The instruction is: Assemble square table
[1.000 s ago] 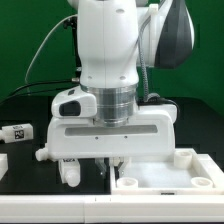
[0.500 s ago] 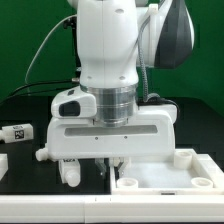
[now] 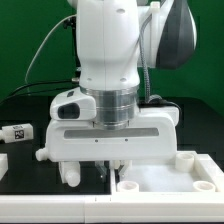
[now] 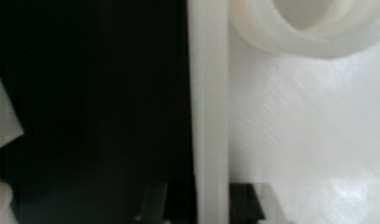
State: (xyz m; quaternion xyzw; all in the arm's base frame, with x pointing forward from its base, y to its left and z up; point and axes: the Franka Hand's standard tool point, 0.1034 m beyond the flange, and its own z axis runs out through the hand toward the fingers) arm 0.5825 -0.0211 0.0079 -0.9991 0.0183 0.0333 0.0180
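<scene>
Pincer (image 3: 109, 168), pressed together, sits low at the square table panel's (image 3: 165, 182) raised edge; 1 tagged leg (image 3: 20, 131) lies well apart on the black tabletop (image 3: 30, 150).

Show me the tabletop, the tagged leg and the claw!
tabletop (image 3: 165, 177): exterior view, bare middle of the panel.
tagged leg (image 3: 18, 131): exterior view, middle of its body.
claw (image 3: 111, 166): exterior view, between its fingertips.

Tabletop (image 4: 302, 140) edge beside black table (image 4: 98, 90)
</scene>
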